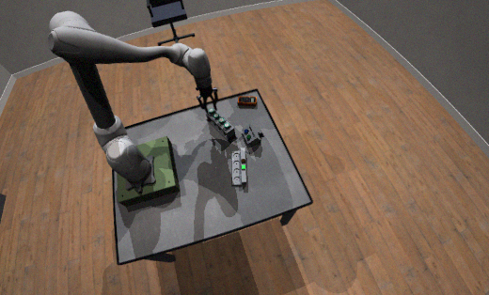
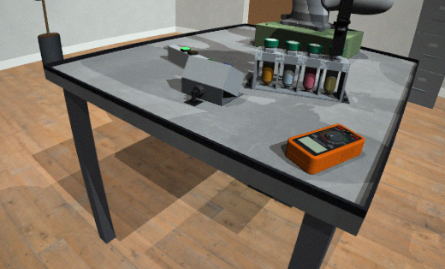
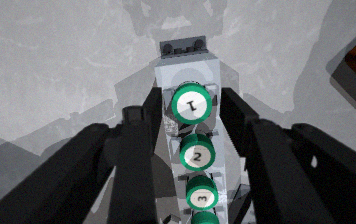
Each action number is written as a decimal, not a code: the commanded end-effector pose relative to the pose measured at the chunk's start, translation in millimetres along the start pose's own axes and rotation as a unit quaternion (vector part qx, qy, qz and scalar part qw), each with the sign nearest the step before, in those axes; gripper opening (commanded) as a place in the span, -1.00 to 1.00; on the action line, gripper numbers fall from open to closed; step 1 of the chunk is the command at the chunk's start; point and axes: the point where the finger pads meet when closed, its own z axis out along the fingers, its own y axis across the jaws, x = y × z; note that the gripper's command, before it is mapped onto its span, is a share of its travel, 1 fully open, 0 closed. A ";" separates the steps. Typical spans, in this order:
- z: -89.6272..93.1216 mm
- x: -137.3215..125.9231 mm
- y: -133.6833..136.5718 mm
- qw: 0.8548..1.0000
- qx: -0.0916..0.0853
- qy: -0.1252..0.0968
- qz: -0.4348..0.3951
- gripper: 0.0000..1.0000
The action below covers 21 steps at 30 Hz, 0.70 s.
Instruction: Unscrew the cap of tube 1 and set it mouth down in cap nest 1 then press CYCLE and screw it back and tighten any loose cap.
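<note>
The decapping station (image 1: 221,121) holds four tubes with green caps. In the wrist view, cap 1 (image 3: 190,103) sits on its tube, with cap 2 (image 3: 197,156) and cap 3 (image 3: 201,196) in a row below it. My gripper (image 3: 191,102) straddles cap 1 from above. Its fingers stand open, with a small gap on each side of the cap. In the exterior view my gripper (image 2: 338,38) hides cap 1, and the other caps (image 2: 293,44) show on their tubes. The cap tray (image 1: 239,167) shows its green lamp (image 1: 244,166) lit.
The key housing (image 1: 252,136) stands beside the station and shows as a grey box in the exterior view (image 2: 211,80). An orange multimeter (image 2: 325,146) lies near the table corner. The arm's green base block (image 1: 148,177) is at the table's other side.
</note>
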 end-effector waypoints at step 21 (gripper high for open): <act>-0.6 0.1 0.4 0.947 -0.001 0.006 -0.321 -0.18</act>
